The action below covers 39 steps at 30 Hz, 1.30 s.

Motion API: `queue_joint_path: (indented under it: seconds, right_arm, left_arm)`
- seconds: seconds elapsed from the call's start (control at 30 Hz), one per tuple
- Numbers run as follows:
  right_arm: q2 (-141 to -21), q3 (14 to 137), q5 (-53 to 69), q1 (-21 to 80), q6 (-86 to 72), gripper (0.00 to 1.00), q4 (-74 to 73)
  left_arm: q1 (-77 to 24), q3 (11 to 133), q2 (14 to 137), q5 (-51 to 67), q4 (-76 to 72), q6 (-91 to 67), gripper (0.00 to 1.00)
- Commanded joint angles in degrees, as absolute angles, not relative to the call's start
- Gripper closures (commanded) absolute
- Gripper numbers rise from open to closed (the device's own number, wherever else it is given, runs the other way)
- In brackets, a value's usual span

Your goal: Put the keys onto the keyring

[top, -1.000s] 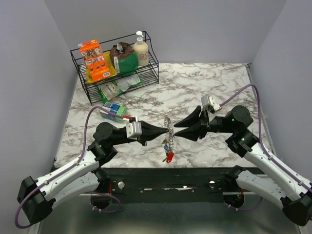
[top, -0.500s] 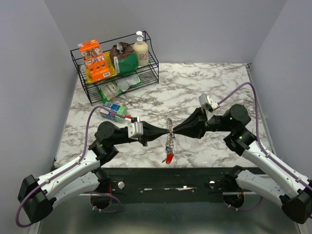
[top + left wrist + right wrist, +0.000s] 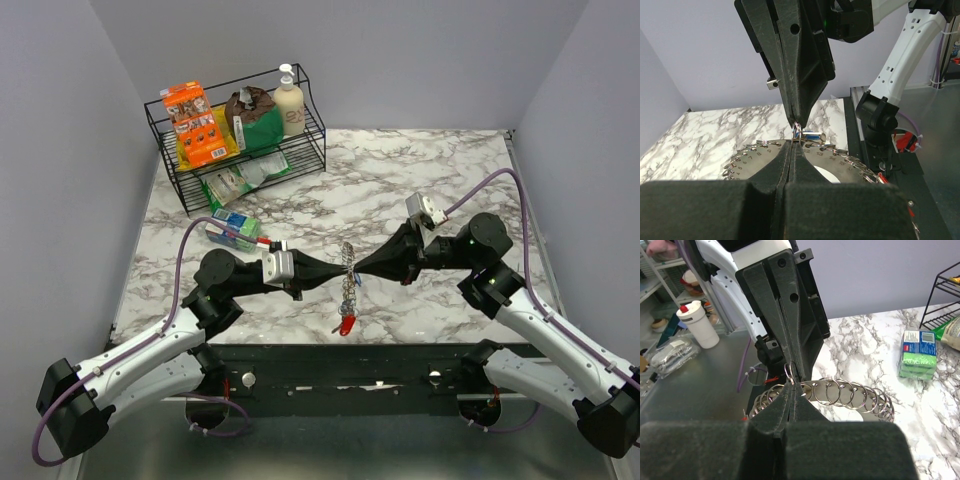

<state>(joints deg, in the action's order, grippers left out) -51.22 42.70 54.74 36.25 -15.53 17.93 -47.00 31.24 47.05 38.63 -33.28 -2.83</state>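
keyring [image 3: 346, 252] | left tool [image 3: 339, 270] clamped on it | right tool [image 3: 358, 268] clamped on it | red key [image 3: 347, 324] dangling

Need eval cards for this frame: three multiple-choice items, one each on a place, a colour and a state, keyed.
1. Where does the wire rack stand?
A) back left of the table
B) front right
C) dead centre

2. What colour is the key hanging lowest from the keyring?
A) blue
B) yellow
C) red

3. How are the left tool's fingers?
A) wide open
B) shut
C) out of view

Answers:
1 A, the top view shows the rack at the far left corner.
2 C, a red head dangles at the bottom.
3 B, the left wrist view shows them pressed together, tip to tip with the right tool.
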Motion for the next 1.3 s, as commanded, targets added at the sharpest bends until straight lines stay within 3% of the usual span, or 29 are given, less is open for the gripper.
queue_joint_path:
  seconds: [0.0,1.07,1.17,1.2,1.27]
  right_arm:
    - [-51.4,43.0,54.6,35.9,-13.3,1.00,15.8]
    - [-54.6,43.5,52.1,35.9,-5.8,0.99,6.7]
    - [-53.4,43.3,51.6,35.9,-5.2,0.92,6.3]
    - [-52.8,43.2,50.8,35.9,-5.3,0.83,6.4]
    - [-51.2,43.0,49.9,35.9,-5.1,0.76,6.4]
  left_arm:
    - [-47.3,32.9,45.7,39.7,-36.3,-1.8,1.00]
    - [-47.3,34.3,44.4,41.4,-33.9,-1.0,1.00]
    - [-47.3,34.3,44.4,41.2,-33.4,-0.8,1.00]
    - [-47.3,34.3,44.5,41.0,-33.2,-0.6,1.00]
    - [-47.3,34.3,44.5,41.0,-32.6,-0.4,1.00]
